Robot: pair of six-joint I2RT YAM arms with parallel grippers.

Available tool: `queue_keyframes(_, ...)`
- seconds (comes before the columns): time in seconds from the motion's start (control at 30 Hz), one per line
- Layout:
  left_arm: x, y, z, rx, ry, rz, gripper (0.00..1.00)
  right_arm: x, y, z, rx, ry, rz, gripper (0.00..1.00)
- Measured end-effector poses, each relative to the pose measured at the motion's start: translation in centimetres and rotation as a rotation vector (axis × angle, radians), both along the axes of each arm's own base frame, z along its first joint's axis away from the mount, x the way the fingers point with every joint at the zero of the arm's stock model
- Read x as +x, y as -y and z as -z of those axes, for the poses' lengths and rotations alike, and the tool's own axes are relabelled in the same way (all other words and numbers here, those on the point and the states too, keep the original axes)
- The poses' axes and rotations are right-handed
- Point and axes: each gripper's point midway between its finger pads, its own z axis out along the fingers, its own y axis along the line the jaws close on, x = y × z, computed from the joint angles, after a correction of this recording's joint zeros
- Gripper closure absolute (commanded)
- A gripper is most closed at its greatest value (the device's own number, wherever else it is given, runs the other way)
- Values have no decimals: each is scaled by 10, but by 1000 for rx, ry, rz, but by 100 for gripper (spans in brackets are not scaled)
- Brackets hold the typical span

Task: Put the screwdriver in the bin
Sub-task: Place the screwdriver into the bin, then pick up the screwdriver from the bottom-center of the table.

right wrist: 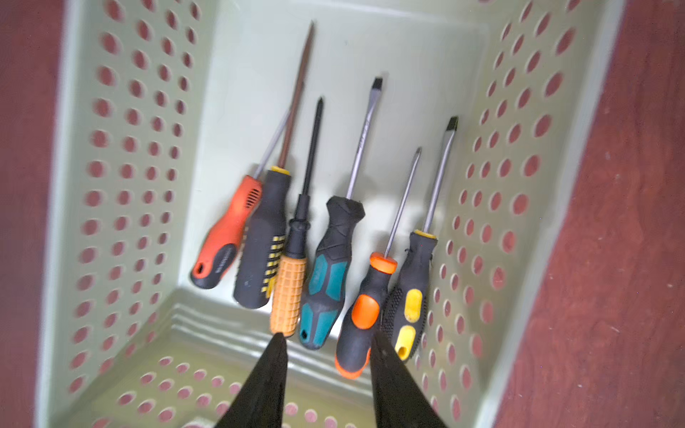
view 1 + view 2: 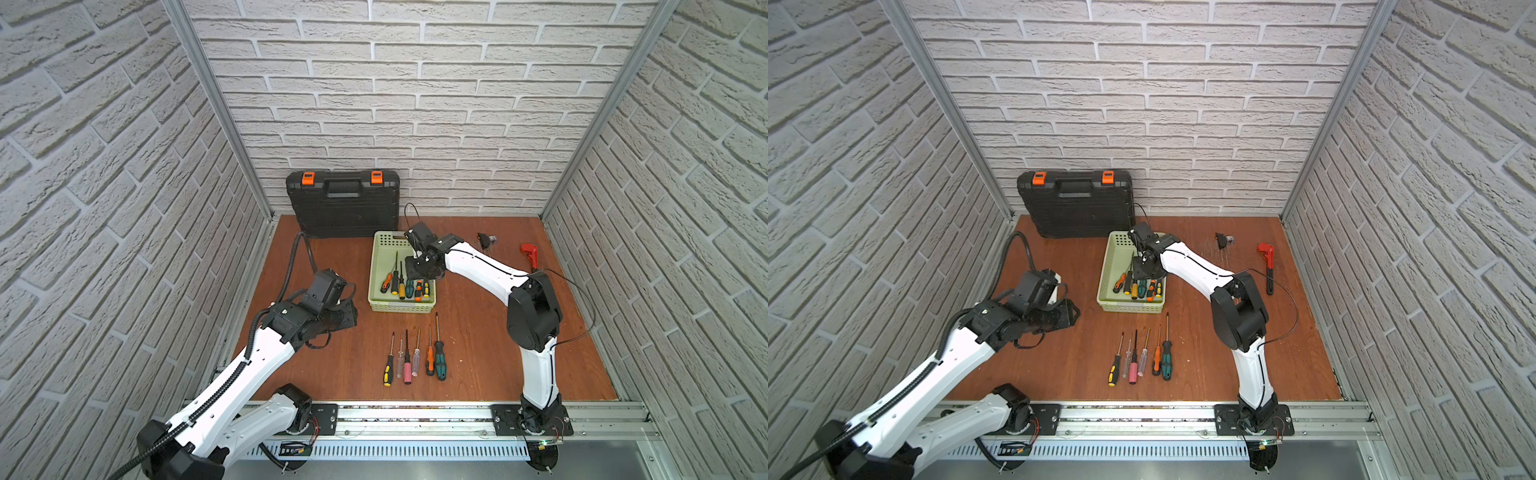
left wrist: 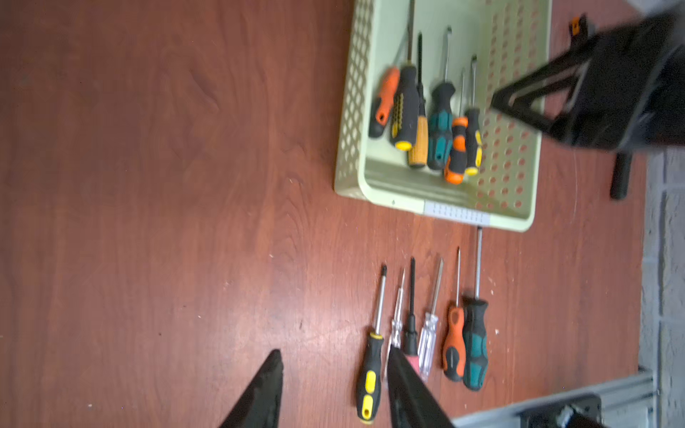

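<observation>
The light green bin (image 2: 376, 266) (image 2: 1105, 270) holds several screwdrivers lying side by side, handles toward its near end. My right gripper (image 2: 417, 274) (image 1: 328, 337) hangs open just above them, nothing between its fingers; an orange-and-black screwdriver (image 1: 365, 307) lies right beyond its fingertips. Several more screwdrivers (image 2: 415, 357) (image 3: 426, 333) lie in a row on the table in front of the bin (image 3: 370, 192). My left gripper (image 2: 349, 316) (image 3: 333, 350) is open over bare table, left of the bin and beside the row's black-and-yellow screwdriver (image 3: 370, 374).
A black tool case with orange latches (image 2: 343, 203) leans on the back wall behind the bin. A red pipe wrench (image 2: 530, 253) and a small black part (image 2: 486, 240) lie at the back right. The right arm (image 3: 593, 92) reaches over the bin's right side.
</observation>
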Motion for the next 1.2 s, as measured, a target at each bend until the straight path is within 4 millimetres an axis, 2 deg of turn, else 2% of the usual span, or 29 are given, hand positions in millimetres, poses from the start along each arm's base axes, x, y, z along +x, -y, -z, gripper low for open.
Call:
queue_keyframes(0.17,-41,36,39,59,-124,184,52,-16,-8,-73,98,152,-59,60)
queue_keyframes(0.23,-58,44,59,84,-173,227,51,-31,-4,-91,132,198,-80,60)
queue_keyframes(0.3,-71,45,76,116,-223,242,49,-47,1,-97,148,213,-95,60)
queue_keyframes(0.43,-86,57,94,153,-268,268,43,-64,8,-84,152,184,-111,60)
queue_keyframes(0.63,-95,82,111,152,-284,304,45,-76,10,-55,144,119,-125,61)
queue_keyframes(0.8,-96,87,129,186,-316,296,47,-77,7,-55,170,127,-129,61)
queue_keyframes(1.07,-95,93,144,200,-340,296,54,-83,10,-51,187,131,-127,61)
queue_keyframes(1.2,-96,94,150,211,-348,299,61,-85,10,-45,186,123,-128,61)
